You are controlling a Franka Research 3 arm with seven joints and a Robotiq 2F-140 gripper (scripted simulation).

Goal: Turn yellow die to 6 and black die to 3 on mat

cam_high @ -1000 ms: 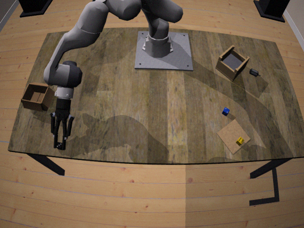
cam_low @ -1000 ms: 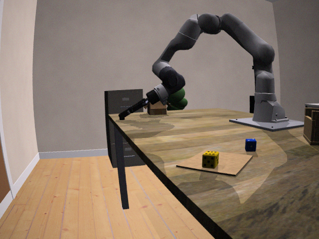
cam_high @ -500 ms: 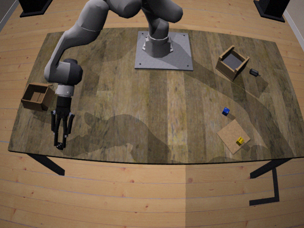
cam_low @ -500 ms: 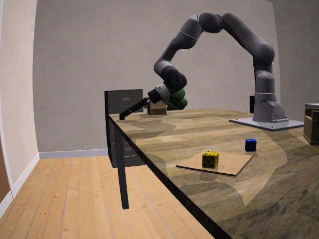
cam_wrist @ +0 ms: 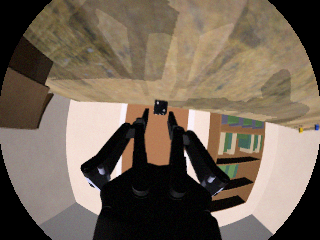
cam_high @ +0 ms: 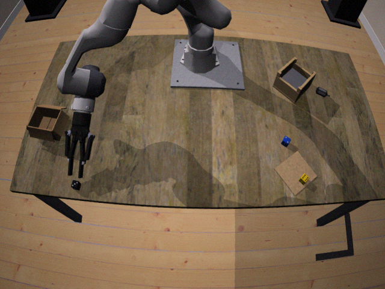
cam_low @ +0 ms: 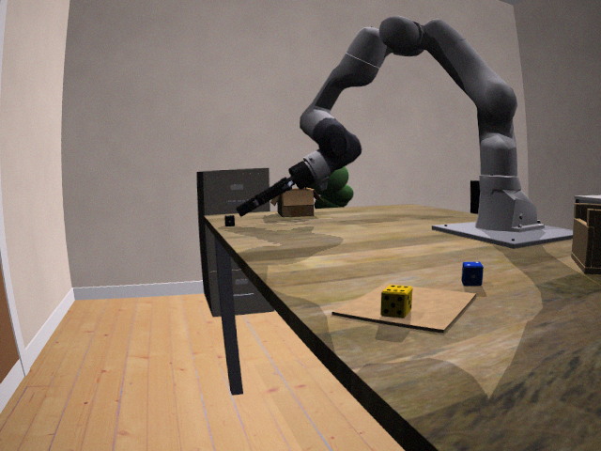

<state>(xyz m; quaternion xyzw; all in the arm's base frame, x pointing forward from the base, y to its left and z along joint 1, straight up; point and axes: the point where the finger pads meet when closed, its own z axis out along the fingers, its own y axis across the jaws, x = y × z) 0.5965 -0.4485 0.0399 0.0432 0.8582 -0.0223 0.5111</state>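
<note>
The black die lies flat on the table at the front left corner, close to the front edge. It also shows in the side view and the wrist view. My gripper hangs tilted just behind and above it, its fingers a narrow gap apart with nothing between them. The tips stand clear of the die in the side view and the wrist view. The yellow die sits flat on the tan mat at the front right. The blue die sits on the table just behind the mat.
An open cardboard box stands at the left edge, just behind my gripper. A wooden crate and a small black object are at the back right. The arm's base plate is at the back middle.
</note>
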